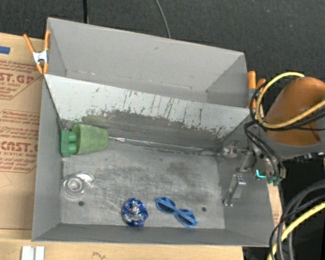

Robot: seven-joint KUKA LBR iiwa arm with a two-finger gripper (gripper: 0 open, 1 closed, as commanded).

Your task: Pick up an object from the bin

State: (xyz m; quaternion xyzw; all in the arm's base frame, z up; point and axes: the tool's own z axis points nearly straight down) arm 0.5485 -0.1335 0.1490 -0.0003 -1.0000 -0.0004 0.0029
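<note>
My gripper [232, 193] hangs low by the right wall of the bin [158, 68]; spread or pressed together, I cannot tell. Nearest lies a blue double-loop piece [176, 211], flat by the front wall, probably the easiest reach.

An orange domed cover [296, 109], looped yellow and black cables [262, 91], and a slim silver end effector [229, 201].

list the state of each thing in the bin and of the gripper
green cup: on its side, left end by the back wall
clear cup: on the floor, front left
blue and white ball: resting at the front, alone
blue plastic piece: lying flat, right of the ball
gripper: at the right side over bare floor, touching nothing
</note>
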